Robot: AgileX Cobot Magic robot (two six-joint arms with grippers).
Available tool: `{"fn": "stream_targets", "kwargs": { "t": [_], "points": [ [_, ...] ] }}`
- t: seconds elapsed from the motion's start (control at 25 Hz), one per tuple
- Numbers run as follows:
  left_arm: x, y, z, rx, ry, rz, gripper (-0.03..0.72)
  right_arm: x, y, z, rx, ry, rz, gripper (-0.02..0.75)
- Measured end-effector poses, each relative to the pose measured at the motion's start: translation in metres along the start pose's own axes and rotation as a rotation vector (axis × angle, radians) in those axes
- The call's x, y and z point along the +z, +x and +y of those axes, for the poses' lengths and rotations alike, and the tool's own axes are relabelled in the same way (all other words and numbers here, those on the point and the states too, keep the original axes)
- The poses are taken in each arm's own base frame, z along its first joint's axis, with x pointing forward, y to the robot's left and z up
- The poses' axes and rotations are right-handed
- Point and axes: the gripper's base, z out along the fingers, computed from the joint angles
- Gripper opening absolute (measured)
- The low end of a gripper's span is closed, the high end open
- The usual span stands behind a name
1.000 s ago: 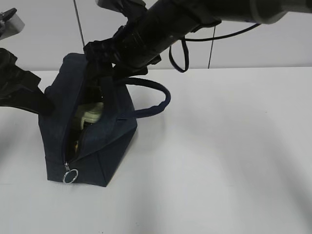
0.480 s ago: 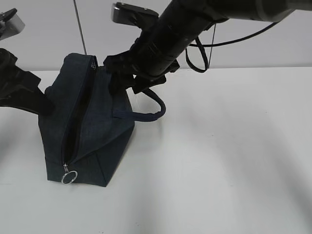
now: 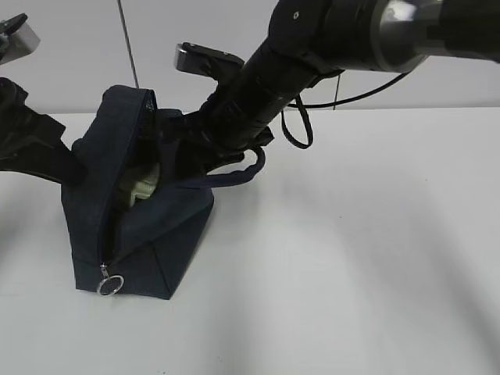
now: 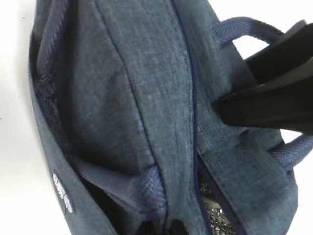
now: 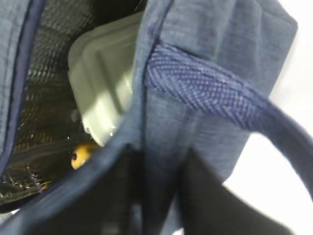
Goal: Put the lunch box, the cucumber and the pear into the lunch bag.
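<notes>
A dark navy lunch bag (image 3: 133, 211) stands on a white table (image 3: 351, 250), its top zipper open and its silver ring pull (image 3: 110, 285) hanging at the bag's near bottom corner. Inside the bag, the pale green lid of the lunch box (image 5: 105, 88) shows through the opening, and below it, deeper in the bag, is a small patch of yellow-orange that is probably the pear (image 5: 82, 154). The cucumber is not visible in any view, so it cannot be confirmed as inside the bag. The right gripper (image 5: 159, 196) sits at the right-hand edge of the bag's opening, with the fabric wall running between its two dark fingers; the fingers look to be pinching that wall just below the right handle (image 5: 215, 93), though how firmly they grip cannot be told. The left gripper (image 3: 74, 168) presses against the left side of the bag; its tips are hidden and it appears closed, seemingly on the fabric there. The risks, as a judgement: if the right arm pulls on the pinched wall, the light bag could tip or slide and spill its contents. If the grip slips, the opening may sag shut over the box. The right handle could also snag the arm.
</notes>
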Motion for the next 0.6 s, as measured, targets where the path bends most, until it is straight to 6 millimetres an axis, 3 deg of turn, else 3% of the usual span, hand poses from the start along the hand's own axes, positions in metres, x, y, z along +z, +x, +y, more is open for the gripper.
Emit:
{"fn": "stream_targets", "kwargs": {
  "t": [0.04,0.12,0.4,0.6],
  "points": [
    [0.0,0.0,0.0,0.0,0.0,0.0,0.003,0.001,0.0,0.0,-0.001,0.0,-0.001,0.16],
    [0.0,0.0,0.0,0.001,-0.001,0.001,0.003,0.001,0.0,-0.001,-0.005,0.005,0.001,0.041],
    [0.002,-0.011,0.003,0.003,0.003,-0.004,0.003,-0.021,0.019,-0.002,0.0,0.103,-0.037,0.014],
    [0.005,-0.022,0.001,0.019,0.008,-0.014,0.003,-0.062,0.049,0.0,0.02,0.148,-0.119,0.012]
  ]
}}
